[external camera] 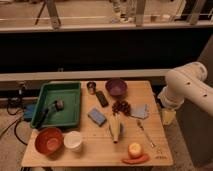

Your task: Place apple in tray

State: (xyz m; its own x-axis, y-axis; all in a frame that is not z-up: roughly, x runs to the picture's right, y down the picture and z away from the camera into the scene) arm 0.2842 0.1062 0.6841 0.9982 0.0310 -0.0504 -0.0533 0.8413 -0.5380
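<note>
Arm (186, 82): folded beside your table (100, 145) | gripper (168, 116): low off its right edge, grasp state cannot be told | apple (135, 149): front edge, just beside carrot (135, 160), well apart from tray (61, 84).

This looks like a robot test lab. A small wooden desk (97, 147) stands by a long dark wall (100, 50) with metal rails (100, 25) above. Black wires (12, 107) lie on the floor (left of the desk). A big white robot arm (187, 85) leans in, its claw (168, 116) beside the desk's right edge.
</note>
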